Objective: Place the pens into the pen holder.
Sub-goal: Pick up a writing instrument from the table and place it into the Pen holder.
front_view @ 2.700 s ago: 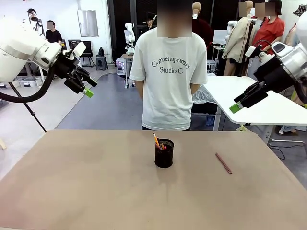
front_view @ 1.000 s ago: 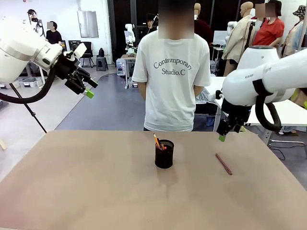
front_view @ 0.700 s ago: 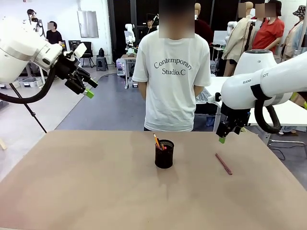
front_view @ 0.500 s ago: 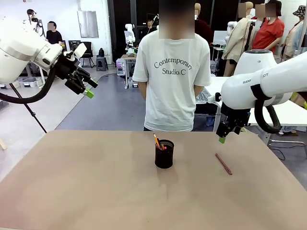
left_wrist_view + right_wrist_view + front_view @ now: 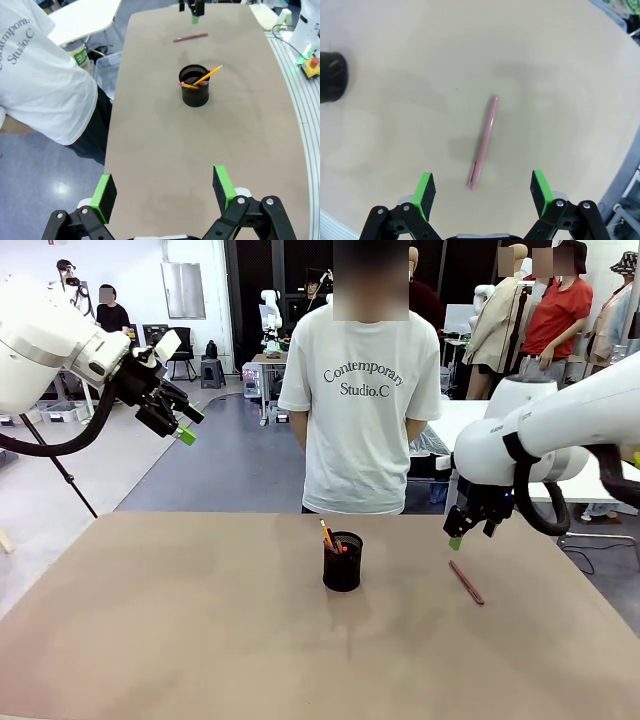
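Green-padded right end effector [image 5: 455,539] spread wide and empty, poised just above the maroon pen [image 5: 466,581] lying flat on the tan table [image 5: 180,630]; left end effector [image 5: 182,426] likewise wide apart, raised high above the table's left part. Farther out, black mesh pen holder [image 5: 342,561] mid-table, upright, with yellow-orange pencil [image 5: 207,76] and red-ended black pen [image 5: 188,85] inside. Beyond, person in white T-shirt [image 5: 362,400] at far side.

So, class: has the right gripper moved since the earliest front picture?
Yes. The right gripper has come down and leftward, now just above the maroon pen.
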Robot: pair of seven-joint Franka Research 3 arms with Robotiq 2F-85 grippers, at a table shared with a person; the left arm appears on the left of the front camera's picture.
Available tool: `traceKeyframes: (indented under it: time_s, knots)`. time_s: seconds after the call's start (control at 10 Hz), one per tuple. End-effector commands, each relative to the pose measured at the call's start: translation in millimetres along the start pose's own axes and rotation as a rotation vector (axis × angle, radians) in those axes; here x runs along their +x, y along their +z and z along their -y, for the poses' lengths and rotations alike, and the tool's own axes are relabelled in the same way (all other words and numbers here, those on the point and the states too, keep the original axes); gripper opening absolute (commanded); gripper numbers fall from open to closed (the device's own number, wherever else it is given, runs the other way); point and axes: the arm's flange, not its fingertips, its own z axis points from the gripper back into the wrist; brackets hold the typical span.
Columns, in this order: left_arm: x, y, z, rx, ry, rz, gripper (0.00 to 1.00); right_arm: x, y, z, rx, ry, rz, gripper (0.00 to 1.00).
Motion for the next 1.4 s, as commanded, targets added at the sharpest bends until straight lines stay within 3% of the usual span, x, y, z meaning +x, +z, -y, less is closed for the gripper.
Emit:
traceKeyframes:
  time_s: [0.0, 0.7, 1.0, 1.3]
  knots:
    - [0, 2, 0, 0.006, -0.007, -0.001, 1.00, 16, -15, 1, -0.046, -0.028, -0.027, 1.00]
    - [0, 2, 0, 0.006, -0.007, -0.001, 1.00, 22, -67, 7, -0.039, -0.149, -0.165, 1.00]
    - [0, 2, 0, 0.006, -0.007, -0.001, 1.00, 22, -60, 7, -0.009, -0.156, -0.121, 1.00]
    - [0, 2, 0, 0.006, -0.007, -0.001, 1.00, 13, -72, 7, -0.008, -0.147, -0.149, 1.00]
